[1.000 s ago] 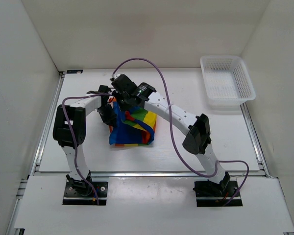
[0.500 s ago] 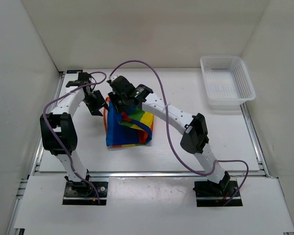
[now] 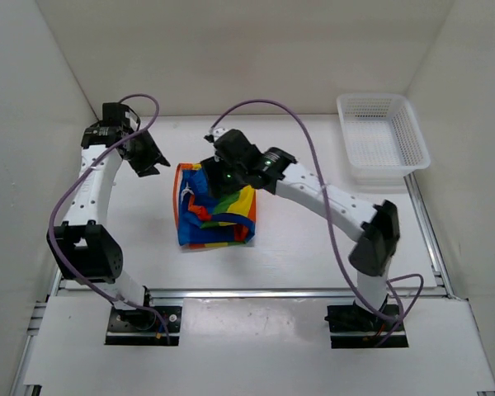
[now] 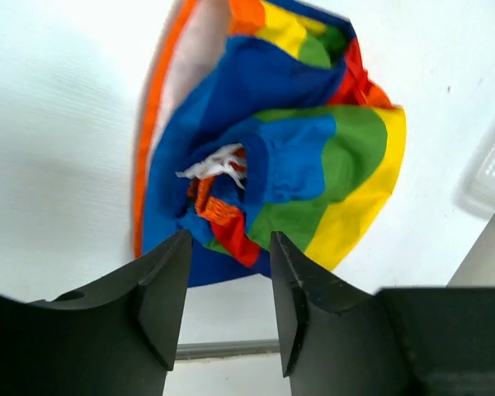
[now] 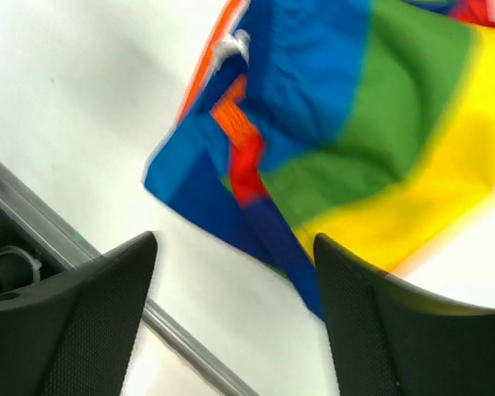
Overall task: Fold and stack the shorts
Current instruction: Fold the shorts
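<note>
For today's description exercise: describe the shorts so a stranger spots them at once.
On the white table, near its middle, lies a crumpled bundle: the shorts. Their blue, red, orange, yellow and green stripes set them apart from the white mesh basket far right.

Open table left of the shorts

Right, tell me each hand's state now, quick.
Left hand: open, holding nothing.
Right hand: open, holding nothing, above the shorts.
</note>
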Action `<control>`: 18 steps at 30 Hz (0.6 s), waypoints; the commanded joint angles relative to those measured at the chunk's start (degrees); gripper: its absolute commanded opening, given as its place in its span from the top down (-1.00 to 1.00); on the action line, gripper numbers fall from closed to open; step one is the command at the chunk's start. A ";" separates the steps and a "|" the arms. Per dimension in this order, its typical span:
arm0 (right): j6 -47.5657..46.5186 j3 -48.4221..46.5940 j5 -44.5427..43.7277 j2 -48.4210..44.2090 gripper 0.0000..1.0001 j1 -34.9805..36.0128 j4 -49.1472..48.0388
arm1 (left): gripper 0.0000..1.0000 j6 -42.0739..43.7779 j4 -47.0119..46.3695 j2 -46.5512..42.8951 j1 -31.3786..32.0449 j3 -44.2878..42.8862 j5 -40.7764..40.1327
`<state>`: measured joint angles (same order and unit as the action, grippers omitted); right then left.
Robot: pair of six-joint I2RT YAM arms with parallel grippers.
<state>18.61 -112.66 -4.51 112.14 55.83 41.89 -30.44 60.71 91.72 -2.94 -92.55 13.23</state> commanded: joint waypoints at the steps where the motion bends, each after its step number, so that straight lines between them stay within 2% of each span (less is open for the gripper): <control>1: 3.62 11.70 -3.30 -11.48 -0.13 -2.30 -5.76 | -0.03 0.73 -1.55 -0.24 3.55 2.72 1.44; 2: 4.50 14.72 -3.31 -12.98 0.09 -3.18 -6.72 | 0.05 0.73 -2.08 -0.23 5.82 2.73 1.44; 3: 5.37 17.54 -3.31 -15.08 0.29 -5.45 -7.25 | 0.28 0.73 -3.13 1.25 7.15 2.73 1.44; 4: 6.78 19.74 -1.57 -15.63 0.57 -6.69 -7.26 | 0.38 0.73 -3.66 1.96 8.55 2.73 1.44; 5: 7.31 22.98 0.54 -15.63 0.65 -7.83 -7.96 | 0.51 0.12 -3.67 2.93 9.96 2.73 2.05; 6: 7.32 24.14 4.39 -15.63 0.69 -9.67 -9.01 | 0.61 0.11 -4.19 4.07 12.49 0.73 2.06; 7: 7.32 25.03 5.99 -14.94 0.69 -10.30 -9.63 | 0.80 0.11 -4.19 7.04 13.65 -0.34 2.67; 13: 6.26 22.32 11.19 -4.22 0.71 -10.83 -10.69 | 0.80 -0.41 -4.19 17.07 15.60 -5.87 1.80; 18: 6.26 21.61 11.98 6.15 0.79 -10.31 -11.21 | 0.80 1.43 -4.19 25.86 12.53 -8.08 -0.84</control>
<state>25.08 -88.88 4.78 115.57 45.10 32.05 -30.37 56.90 116.09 11.92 -98.04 14.63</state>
